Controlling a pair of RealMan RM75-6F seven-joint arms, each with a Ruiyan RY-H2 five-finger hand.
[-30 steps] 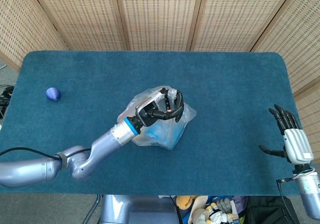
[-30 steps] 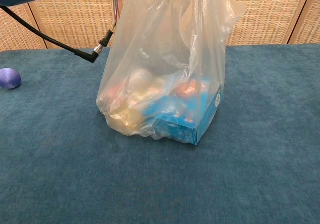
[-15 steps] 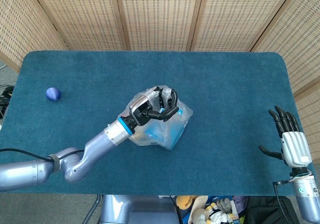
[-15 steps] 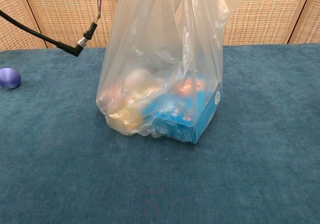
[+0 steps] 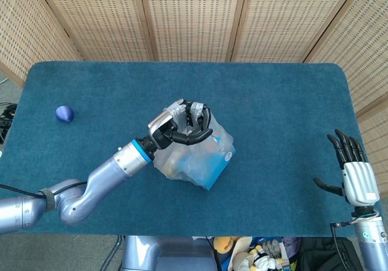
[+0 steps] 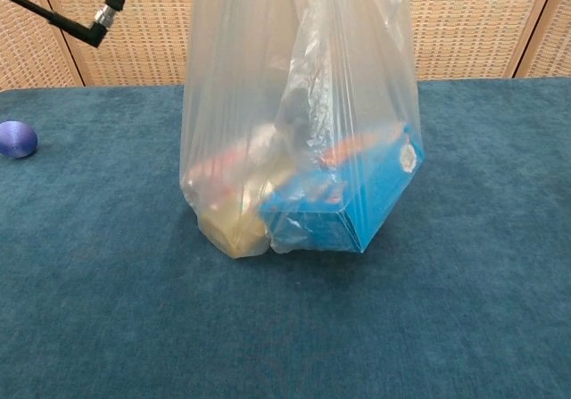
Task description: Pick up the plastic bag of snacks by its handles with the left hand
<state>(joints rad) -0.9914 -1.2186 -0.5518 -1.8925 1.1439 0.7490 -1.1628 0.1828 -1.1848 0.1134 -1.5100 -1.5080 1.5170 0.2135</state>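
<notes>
Plastic gathers tight in my left hand, whose fingers curl closed around the handles of the bag of snacks, bunched at its top. The bag hangs under that hand near the middle of the table, and the chest view shows its walls drawn taut, with a blue box tipped in the bottom right corner and paler packets beside it. I cannot say for certain that the base is off the cloth; it looks barely clear, or just touching under the yellowish bulge on the left of the bag. To do this lift well, I judge I should keep the closure firm, rise straight up rather than sideways, and go slowly, since the box sits off-centre and could swing the load or slip a handle out of my fingers. My right hand waits far to the right of the bag, by the table's edge, fingers spread and holding nothing. A small blue ball lies well to the left of the bag. Compared with a second ago, my left hand has moved a little away from the right hand, the bag's sides have stretched from slack to straight, and the box has tilted up on one corner instead of lying flat.
</notes>
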